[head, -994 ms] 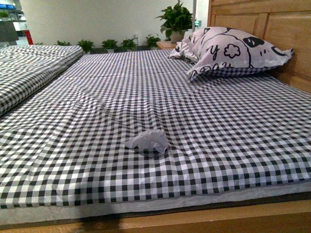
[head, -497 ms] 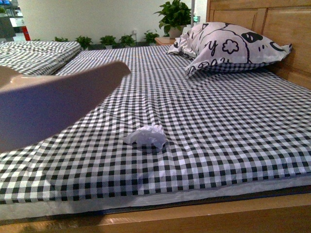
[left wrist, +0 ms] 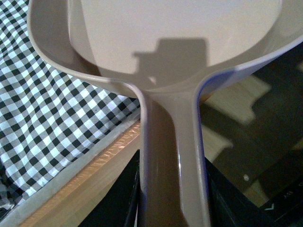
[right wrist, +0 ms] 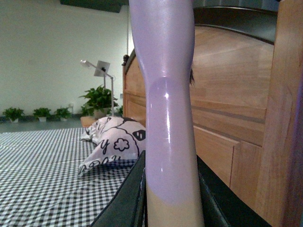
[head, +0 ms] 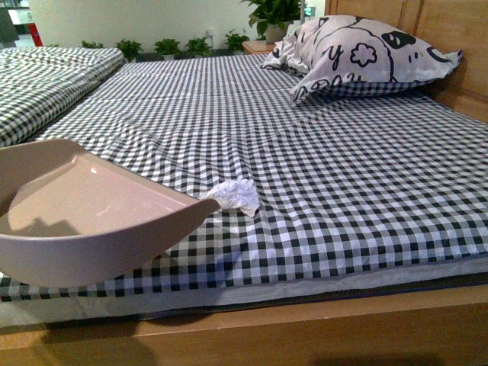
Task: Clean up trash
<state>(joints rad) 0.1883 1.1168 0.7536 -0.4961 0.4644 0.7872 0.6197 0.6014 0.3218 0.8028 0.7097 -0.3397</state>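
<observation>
1. While the left gripper (left wrist: 173, 196) was clamped on the handle of the dustpan (head: 91, 221), the pan sat low over the checked sheet (head: 343, 183) at the bed's near edge, with its mouth opening rightward toward the trash (head: 232, 196).
2. The trash lay just beside the pan's lip corner, its long axis running left-right.
3. The right gripper (right wrist: 173, 198) gripped an upright lavender handle (right wrist: 165, 94).
</observation>
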